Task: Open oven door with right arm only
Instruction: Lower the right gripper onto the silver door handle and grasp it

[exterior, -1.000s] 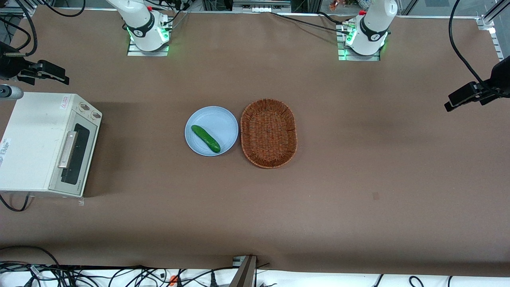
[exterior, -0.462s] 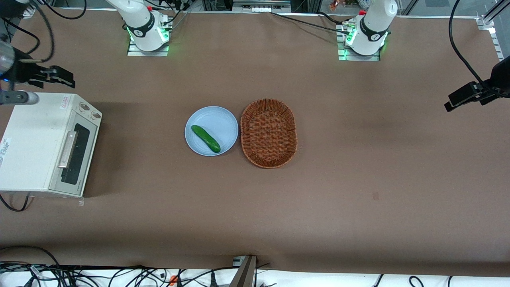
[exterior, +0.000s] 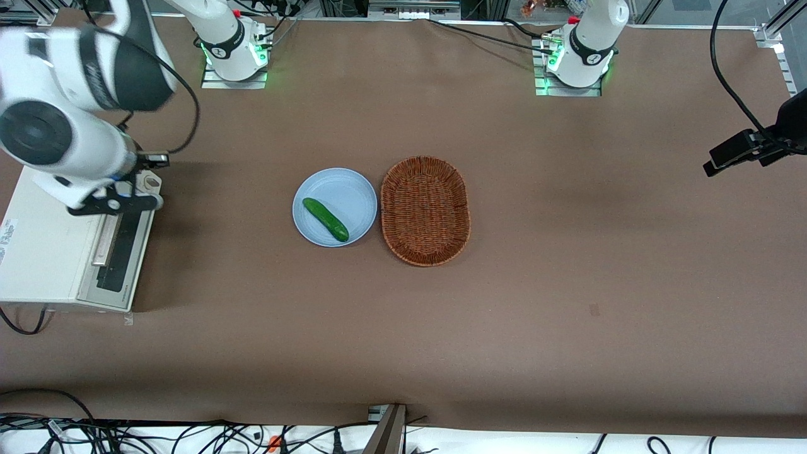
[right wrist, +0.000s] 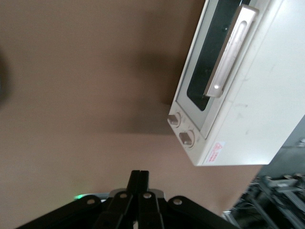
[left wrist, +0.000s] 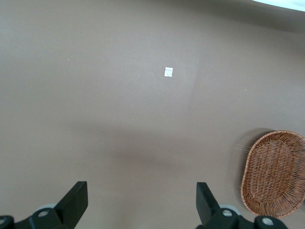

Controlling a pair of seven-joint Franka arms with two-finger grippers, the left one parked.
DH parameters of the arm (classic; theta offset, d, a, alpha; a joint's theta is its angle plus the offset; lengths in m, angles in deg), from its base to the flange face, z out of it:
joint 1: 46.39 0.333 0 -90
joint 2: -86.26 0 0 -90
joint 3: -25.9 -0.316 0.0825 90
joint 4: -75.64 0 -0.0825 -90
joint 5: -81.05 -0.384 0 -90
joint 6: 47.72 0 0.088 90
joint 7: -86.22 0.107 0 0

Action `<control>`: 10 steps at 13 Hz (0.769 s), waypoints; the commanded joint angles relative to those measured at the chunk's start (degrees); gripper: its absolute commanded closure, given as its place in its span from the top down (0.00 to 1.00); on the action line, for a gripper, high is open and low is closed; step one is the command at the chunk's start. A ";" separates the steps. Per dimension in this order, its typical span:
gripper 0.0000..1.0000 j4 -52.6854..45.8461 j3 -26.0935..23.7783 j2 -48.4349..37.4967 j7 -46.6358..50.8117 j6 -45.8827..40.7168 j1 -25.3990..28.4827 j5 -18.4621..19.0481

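The oven door sits shut on the front of the cream toaster oven, which stands at the working arm's end of the tabletop; its long silver bar handle runs along the dark glass, with 2 knobs at one end of the door. The right arm hangs above the oven's knob end, and its gripper is above the tabletop just beside that end, apart from the handle; the fingers are pressed together, closed on nothing.

Judging from this, the reach to the handle is not yet made; the main risk is arriving with the fingers closed, so they strike the bar instead of straddling it, or slide off the smooth metal. A pull in a straight line rather than along the door's hinge arc could drag or tip the light oven; a low approach could bump the knobs.

Other things lie well apart from the oven, toward the middle of the tabletop: a blue plate holding a green cucumber, and touching the plate a brown wicker basket. Nothing stands between the gripper and the handle.
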 commanded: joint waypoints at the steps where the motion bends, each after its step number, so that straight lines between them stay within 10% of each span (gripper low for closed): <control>1: 0.00 -0.52 0.26 4.18 0.19 1.53 0.44 4.52; 10: 0.00 -0.43 0.79 13.33 -5.43 10.76 -4.65 18.50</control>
